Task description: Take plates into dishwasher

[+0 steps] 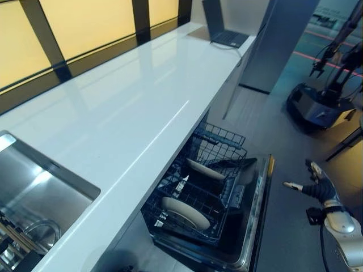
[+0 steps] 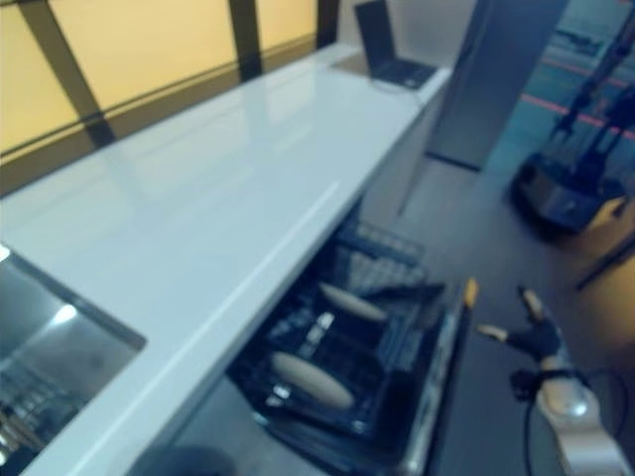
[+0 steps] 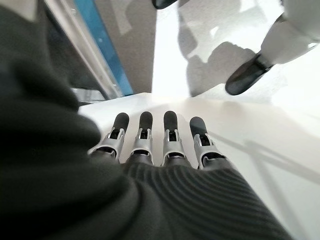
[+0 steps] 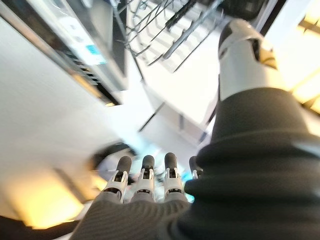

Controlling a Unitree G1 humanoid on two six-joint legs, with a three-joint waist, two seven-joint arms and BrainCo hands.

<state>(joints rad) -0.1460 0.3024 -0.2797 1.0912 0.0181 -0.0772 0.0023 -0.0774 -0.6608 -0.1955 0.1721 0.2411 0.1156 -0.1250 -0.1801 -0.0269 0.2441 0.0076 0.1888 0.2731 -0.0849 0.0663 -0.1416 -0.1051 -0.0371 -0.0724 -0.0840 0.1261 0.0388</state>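
Observation:
Two pale plates stand in the dark wire rack (image 1: 226,136) pulled out of the open dishwasher: one near (image 1: 184,212), one further back (image 1: 205,169). The dishwasher door (image 1: 258,211) lies folded down under the rack. My right hand (image 1: 316,186) hovers over the floor to the right of the door, fingers straight and spread, holding nothing; its own wrist view shows the same straight fingers (image 4: 145,173). My left hand (image 3: 156,134) shows only in its wrist view, fingers straight, empty, over a pale surface.
A long white countertop (image 1: 130,96) runs above the dishwasher. A steel sink (image 1: 34,187) sits at its near left end, a laptop (image 1: 224,31) at its far end. A dark wheeled machine (image 1: 323,102) stands on the floor at the back right.

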